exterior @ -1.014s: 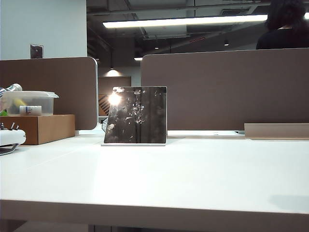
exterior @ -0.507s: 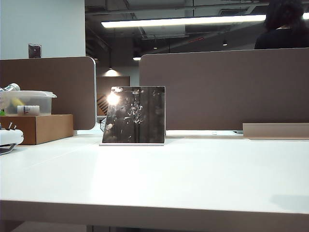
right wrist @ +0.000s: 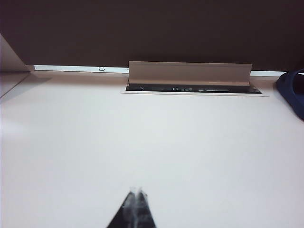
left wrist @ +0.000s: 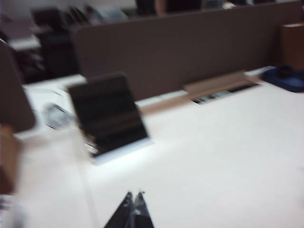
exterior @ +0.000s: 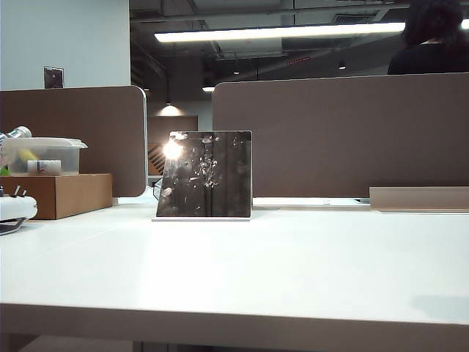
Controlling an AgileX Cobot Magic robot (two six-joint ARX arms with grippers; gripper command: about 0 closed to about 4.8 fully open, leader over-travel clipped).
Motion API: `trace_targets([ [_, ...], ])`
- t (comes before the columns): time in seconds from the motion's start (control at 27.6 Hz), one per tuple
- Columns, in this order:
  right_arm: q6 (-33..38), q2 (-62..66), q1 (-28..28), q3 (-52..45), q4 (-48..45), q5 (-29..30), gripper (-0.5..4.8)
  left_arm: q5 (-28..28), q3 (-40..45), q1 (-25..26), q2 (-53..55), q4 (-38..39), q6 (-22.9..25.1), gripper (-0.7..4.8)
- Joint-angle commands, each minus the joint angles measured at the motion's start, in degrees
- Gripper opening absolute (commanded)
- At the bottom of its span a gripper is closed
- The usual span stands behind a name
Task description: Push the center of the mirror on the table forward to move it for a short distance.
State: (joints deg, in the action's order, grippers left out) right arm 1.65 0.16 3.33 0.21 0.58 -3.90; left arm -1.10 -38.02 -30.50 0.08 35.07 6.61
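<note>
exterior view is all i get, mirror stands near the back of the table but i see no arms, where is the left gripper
Observer: The left gripper hangs above the table, short of the mirror, its fingertips together.
Operator: touching the mirror?
Observer: No, bare tabletop lies between them in the left wrist view.
Operator: and the right one
Observer: The right gripper is shut too, facing the open cable tray flap at the partition; the mirror's edge shows at the left of its view.
</note>
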Motion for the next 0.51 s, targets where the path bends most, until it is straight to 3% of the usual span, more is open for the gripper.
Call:
trace_targets([
  [0.04,0.02,0.04,-0.04,-0.24,-0.66,-0.22,-0.05,-0.42,4.44,7.21,0.13,-7.87,3.23,-0.05],
  [0.25,0.02,0.04,-0.02,-0.24,-0.61,-0.24,-0.05,5.75,17.31,22.23,0.11,-20.41,-3.43,-0.05],
  [0.29,0.02,0.04,-0.02,-0.24,-0.61,-0.24,-0.05,8.17,22.38,24.9,0.11,-25.46,-5.38,-0.04],
  [0.43,0.02,0.04,-0.02,-0.24,-0.61,-0.24,-0.05,8.83,34.45,30.01,0.11,-41.27,-10.16,-0.05],
  [0.51,0.02,0.04,-0.02,-0.24,-0.61,-0.24,-0.05,8.22,37.55,31.21,0.09,-42.86,-9.62,-0.04],
])
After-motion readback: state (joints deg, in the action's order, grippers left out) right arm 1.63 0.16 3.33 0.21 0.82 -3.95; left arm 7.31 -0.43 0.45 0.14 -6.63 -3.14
